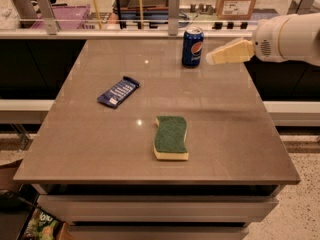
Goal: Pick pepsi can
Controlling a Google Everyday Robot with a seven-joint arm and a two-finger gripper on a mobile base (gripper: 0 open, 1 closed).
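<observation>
I note the pepsi can (192,46) upright at the table's (225,134) far edge. My gripper (210,58) hovers just right of it, aimed sideways for a side approach; its closure I cannot tell.

Glossy metal pepsi can (192,46) w/ matt plastic gripper (210,58) just beside it.

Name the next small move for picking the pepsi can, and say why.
Probably ease the end effector toward the pepsi can, leftward in the picture. It hovers just right of the upright can, apart from it, near the far edge of the table.
</observation>
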